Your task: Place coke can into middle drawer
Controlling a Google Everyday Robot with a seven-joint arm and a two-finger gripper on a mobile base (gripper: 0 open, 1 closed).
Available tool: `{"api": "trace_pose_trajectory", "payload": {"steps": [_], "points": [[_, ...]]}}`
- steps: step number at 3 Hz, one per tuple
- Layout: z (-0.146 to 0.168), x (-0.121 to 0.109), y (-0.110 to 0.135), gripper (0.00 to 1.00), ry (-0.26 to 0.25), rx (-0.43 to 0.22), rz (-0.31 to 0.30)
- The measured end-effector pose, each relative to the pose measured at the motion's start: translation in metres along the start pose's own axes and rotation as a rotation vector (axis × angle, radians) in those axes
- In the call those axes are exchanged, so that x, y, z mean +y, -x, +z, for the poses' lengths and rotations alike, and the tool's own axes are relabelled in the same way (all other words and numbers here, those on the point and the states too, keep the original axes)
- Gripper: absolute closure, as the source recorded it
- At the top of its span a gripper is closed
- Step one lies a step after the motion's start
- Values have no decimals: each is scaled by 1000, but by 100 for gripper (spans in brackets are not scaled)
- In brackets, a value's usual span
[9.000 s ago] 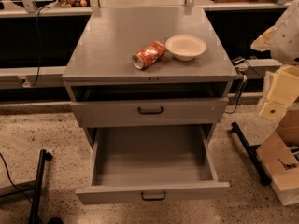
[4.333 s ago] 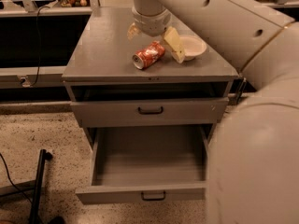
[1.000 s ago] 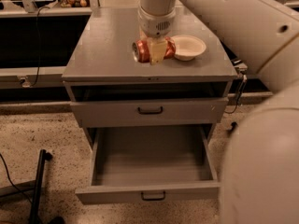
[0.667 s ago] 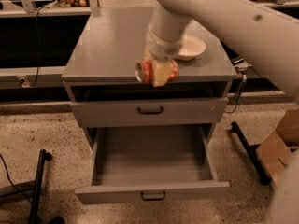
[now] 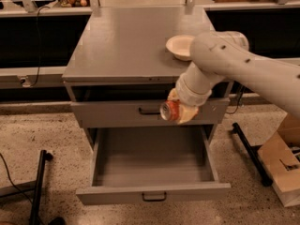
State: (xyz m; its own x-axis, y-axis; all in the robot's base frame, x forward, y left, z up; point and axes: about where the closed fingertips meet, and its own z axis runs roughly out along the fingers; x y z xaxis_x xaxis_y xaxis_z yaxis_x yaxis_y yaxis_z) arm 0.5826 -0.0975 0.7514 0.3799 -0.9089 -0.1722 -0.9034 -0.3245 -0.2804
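Note:
The coke can (image 5: pixel 169 110), red-orange with a silver end, is held in my gripper (image 5: pixel 179 109), which is shut on it. The can hangs in the air in front of the closed upper drawer front (image 5: pixel 117 114) and above the back right of the open middle drawer (image 5: pixel 152 165). That drawer is pulled out, its grey floor bare, with a small black handle (image 5: pixel 154 198) on its front. My white arm (image 5: pixel 243 69) reaches in from the right.
A cream-white bowl (image 5: pixel 180 46) sits on the cabinet top (image 5: pixel 122 41) at the right. A black stand leg (image 5: pixel 38 186) lies on the floor at left. A cardboard box (image 5: pixel 283 165) and a black bar (image 5: pixel 248 153) are at right.
The gripper took hold of the can on the cabinet top, lifted it off the front edge and carried it down in front of the upper drawer, above the open drawer.

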Motion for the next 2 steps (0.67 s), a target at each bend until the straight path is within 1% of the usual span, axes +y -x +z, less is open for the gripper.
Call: {"api": "trace_pose_trajectory", "payload": {"steps": [1, 2], "points": [[7, 2, -5, 100, -11, 14, -18], [45, 12, -23, 100, 64, 50, 50]]}}
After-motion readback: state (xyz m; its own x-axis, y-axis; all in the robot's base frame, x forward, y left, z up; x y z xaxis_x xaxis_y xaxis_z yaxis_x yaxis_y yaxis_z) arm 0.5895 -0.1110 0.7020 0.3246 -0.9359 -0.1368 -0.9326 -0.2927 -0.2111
